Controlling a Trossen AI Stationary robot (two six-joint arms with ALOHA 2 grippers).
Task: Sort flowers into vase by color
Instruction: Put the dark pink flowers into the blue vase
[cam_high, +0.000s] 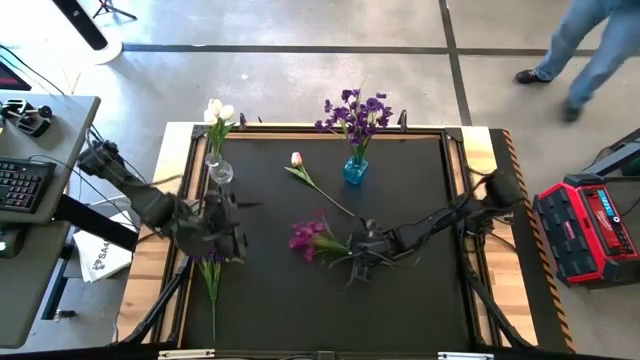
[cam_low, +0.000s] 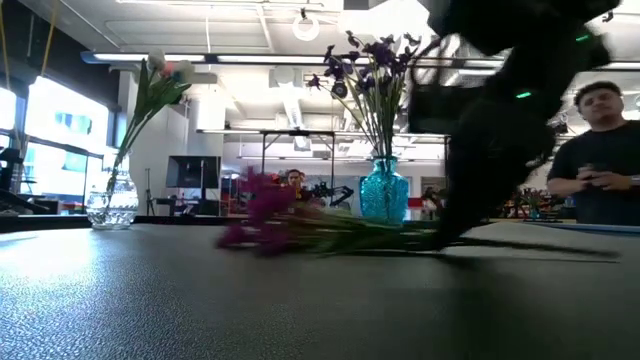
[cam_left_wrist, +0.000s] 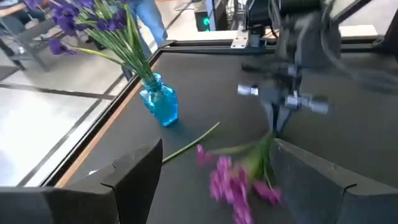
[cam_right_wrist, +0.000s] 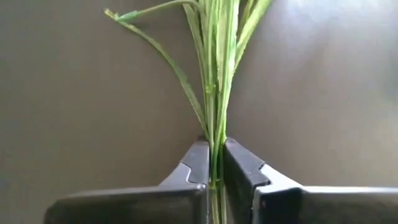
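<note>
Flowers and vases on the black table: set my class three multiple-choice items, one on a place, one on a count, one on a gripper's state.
1. Where does the pink tulip lie?
A. in the clear vase
B. on the mat between the vases
C. off the table

2. How many vases stand on the table?
A. one
B. two
C. three

3. The right gripper is:
A. open above the mat
B. shut on nothing
C. shut on the magenta flower's stem

Answers:
1 B: it lies flat, left of the blue vase.
2 B: the clear vase and the blue one.
3 C: fingers pinch the magenta flower by its green stem.
</note>
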